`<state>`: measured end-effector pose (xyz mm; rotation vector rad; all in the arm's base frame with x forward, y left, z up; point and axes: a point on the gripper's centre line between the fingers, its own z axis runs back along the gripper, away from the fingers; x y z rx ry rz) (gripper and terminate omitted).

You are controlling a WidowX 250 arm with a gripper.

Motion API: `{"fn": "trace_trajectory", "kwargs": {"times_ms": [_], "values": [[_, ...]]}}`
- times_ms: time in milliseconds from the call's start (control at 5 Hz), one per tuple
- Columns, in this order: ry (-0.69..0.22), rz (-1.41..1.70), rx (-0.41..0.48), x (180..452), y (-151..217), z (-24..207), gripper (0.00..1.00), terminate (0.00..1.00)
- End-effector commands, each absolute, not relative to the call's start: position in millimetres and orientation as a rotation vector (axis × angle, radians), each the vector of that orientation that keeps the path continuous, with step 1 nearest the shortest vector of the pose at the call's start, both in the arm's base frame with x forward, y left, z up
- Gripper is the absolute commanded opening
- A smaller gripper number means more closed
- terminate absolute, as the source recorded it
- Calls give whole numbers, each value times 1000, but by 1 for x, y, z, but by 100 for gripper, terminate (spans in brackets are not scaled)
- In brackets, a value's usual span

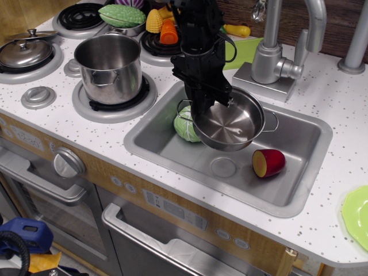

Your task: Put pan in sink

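Above the sink, gripper-held pan, unlabelled.

Pan hides much of cabbage; plate cut off at rt edge.

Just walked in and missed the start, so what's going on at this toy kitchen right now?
A black robot arm is holding a shallow steel pan by its left rim with its claw, tilted and lifted over the grey sink. The pan isn't set down yet. In the basin lie a green cabbage, partly behind the pan, and a halved red fruit near the drain. A taller steel pot sits on the stove burner.
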<state>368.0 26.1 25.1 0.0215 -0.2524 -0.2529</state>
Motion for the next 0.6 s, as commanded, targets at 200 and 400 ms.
{"fn": "trace_trajectory", "kwargs": {"times_ms": [200, 400], "values": [[-330, -208, -42, 373, 31, 14, 100, 0], [-330, -208, -42, 373, 31, 14, 100, 100]]}}
